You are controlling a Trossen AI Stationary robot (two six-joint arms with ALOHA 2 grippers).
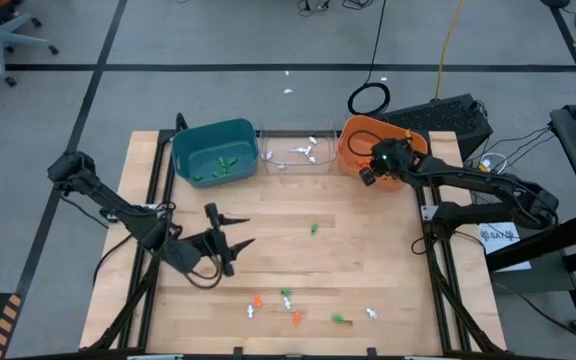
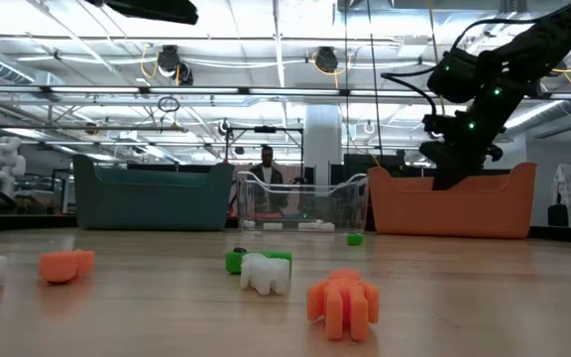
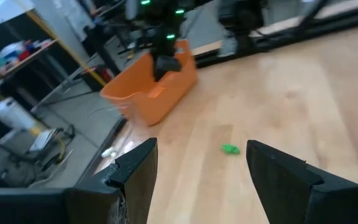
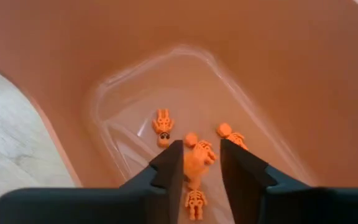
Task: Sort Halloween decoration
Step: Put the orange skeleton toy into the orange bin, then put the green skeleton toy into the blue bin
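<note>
The Halloween decoration lies scattered on the wood table: several orange, green and white trinkets near the front edge, and one green trinket at mid-table. My left gripper hovers open left of that green trinket, pointing toward it. My right gripper reaches down into the orange bin at the back right. Its fingers stand apart, and an orange trinket shows in the gap. More orange trinkets lie on the bin's floor. My right gripper points down into the orange bin. An orange trinket shows between its fingers; whether either finger touches it, I cannot tell.
A teal bin holding green trinkets and a clear bin holding white ones stand in a row left of the orange bin along the far edge. Bare wood lies between the bins and the scattered trinkets. A person stands far behind the table.
</note>
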